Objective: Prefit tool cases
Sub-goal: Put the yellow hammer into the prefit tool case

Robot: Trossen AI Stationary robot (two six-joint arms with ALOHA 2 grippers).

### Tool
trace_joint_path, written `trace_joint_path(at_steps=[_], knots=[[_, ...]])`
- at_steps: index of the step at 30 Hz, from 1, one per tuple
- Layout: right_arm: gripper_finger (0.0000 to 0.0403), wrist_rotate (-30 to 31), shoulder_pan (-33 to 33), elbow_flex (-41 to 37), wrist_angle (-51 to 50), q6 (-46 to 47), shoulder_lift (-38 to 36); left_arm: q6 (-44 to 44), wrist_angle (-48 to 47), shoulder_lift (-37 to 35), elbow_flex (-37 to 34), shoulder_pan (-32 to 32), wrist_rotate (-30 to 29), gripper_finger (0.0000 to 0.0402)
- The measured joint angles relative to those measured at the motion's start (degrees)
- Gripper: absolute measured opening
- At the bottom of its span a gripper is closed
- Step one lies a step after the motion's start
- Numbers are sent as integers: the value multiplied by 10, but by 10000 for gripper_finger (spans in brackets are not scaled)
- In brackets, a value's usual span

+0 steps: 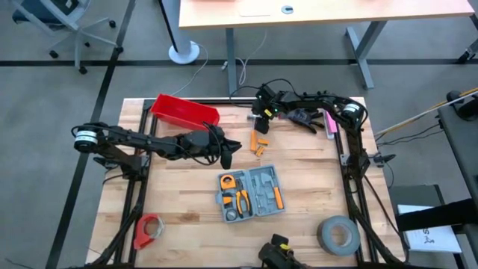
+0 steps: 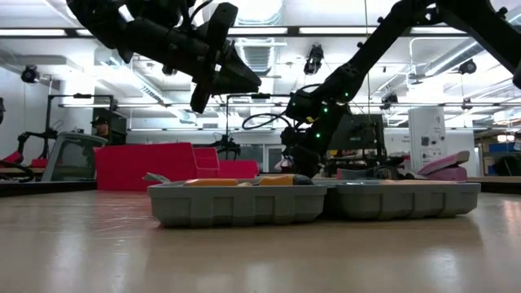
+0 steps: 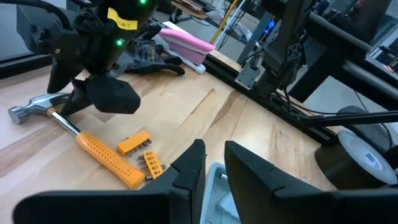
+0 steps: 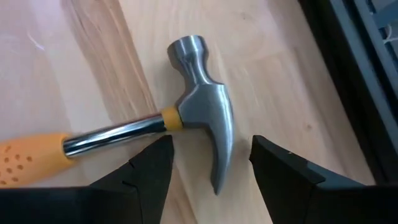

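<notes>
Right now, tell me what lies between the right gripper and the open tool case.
In the high view, between the right gripper and the tool case lie the hammer's orange handle and small orange bit holders, then bare wood.

Bright overhead ceiling lights, glare; low view soft.

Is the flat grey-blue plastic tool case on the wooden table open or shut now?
Open. The grey-blue plastic tool case lies spread flat in the high view, both halves facing up, with orange-handled tools visible in its moulded recesses.
</notes>
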Motion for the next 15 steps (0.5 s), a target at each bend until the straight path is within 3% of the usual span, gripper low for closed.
trace_joint_path(at_steps=[4, 12, 15], knots=[[158, -4, 2, 0, -1, -1, 2, 1, 0, 0, 0, 0, 0, 66], [17, -11, 2, 1, -2, -4, 8, 1, -1, 0, 0, 0, 0, 66], [12, -19, 2, 1, -4, -4, 7, 1, -1, 0, 0, 0, 0, 66]])
